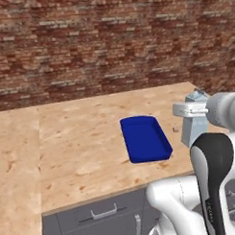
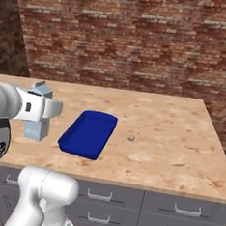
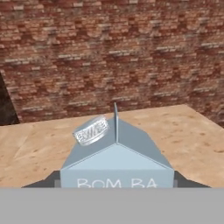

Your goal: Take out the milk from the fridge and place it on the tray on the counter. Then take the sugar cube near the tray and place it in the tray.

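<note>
Short of the tray, fingers (image 3: pixel 181 179) pinch the upright milk (image 3: pixel 117 162).

Kitchen: wood counter (image 1: pixel 82 140), drawers (image 2: pixel 174 212).

left base view: behind-left of arm, faces forward and down, mid-range | right base view: behind-right of arm, same facing | shared: counter (image 1: pixel 82 140), tray (image 1: pixel 145 137), brick wall (image 1: pixel 88 43) at far side | hand view: close over milk (image 3: pixel 116 162) top, faces along counter toward wall
</note>
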Controlling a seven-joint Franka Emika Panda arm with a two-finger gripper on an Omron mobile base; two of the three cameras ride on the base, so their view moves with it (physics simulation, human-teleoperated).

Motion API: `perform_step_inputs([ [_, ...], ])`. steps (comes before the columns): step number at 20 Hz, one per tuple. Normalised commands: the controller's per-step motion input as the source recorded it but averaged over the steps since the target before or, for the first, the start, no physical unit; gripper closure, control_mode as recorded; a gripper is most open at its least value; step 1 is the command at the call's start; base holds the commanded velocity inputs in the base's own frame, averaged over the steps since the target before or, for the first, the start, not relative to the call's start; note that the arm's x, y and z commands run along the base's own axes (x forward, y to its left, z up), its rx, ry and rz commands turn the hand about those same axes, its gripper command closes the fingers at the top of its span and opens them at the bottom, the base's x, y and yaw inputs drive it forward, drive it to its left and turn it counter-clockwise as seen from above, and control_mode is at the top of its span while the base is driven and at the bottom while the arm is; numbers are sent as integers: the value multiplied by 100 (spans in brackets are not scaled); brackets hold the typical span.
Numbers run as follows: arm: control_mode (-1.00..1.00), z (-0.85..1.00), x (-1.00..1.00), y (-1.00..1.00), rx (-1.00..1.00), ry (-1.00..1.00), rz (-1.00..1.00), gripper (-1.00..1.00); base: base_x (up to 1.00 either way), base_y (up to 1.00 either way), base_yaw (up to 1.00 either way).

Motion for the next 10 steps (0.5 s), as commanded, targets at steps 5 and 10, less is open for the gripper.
perform_step_inputs([
  [5, 100, 0, 0, 0, 0, 0, 0, 100, 7, -92, 18],
  [10, 100, 0, 0, 0, 0, 0, 0, 100, 5, 24, 1],
])
